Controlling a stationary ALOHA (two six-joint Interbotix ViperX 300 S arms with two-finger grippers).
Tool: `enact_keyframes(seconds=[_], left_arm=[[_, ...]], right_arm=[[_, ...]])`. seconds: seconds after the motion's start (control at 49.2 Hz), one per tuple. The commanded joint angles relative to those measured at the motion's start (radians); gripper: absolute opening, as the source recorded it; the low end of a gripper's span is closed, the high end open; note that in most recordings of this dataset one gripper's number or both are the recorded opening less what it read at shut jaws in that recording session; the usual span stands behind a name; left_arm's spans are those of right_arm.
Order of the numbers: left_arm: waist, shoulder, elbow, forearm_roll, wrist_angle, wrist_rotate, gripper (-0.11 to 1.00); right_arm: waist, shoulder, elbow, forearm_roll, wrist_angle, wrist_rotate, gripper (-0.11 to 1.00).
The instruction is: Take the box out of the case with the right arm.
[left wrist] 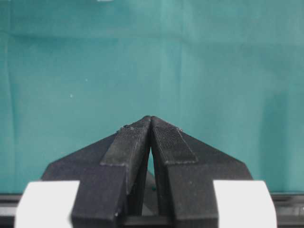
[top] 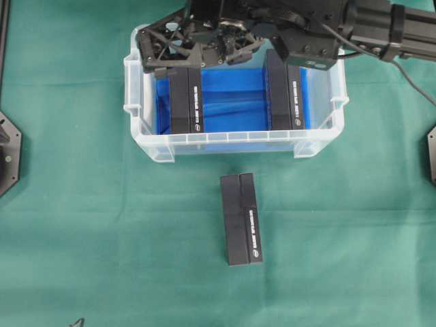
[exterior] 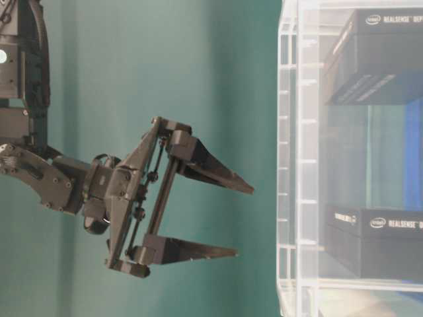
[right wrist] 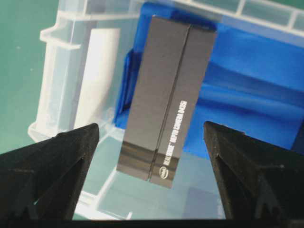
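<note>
The clear case with a blue bottom sheet holds two black boxes, one at its left and one at its right. A third black box lies on the green cloth in front of the case. My right gripper reaches across from the right and hovers over the back end of the left box, open and empty. In the right wrist view that box lies between and below my open gripper. The left gripper is shut and empty over bare cloth.
The table-level view shows the open right gripper above the case wall, with both boxes behind it. Black fixtures sit at the left edge and the right edge of the cloth.
</note>
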Motion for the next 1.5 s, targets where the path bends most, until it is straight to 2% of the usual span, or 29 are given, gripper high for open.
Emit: enact_keyframes(seconds=[0.0,0.284,0.467,1.483], left_arm=[[-0.005,0.002,-0.011,0.003,-0.005,0.000,0.00],[-0.005,0.000,-0.011,0.003,-0.005,0.000,0.00],[-0.005,0.000,-0.011,0.003,-0.005,0.000,0.00],[-0.005,-0.002,-0.009,0.003,-0.005,0.002,0.00]], right_arm=[[0.005,-0.018,-0.025,0.005,-0.003,0.002,0.91],[0.008,-0.015,-0.025,0.002,-0.009,0.003,0.95],[0.008,-0.008,-0.025,0.002,-0.043,0.015,0.95],[0.008,0.006,-0.025,0.002,-0.038,0.025,0.95]])
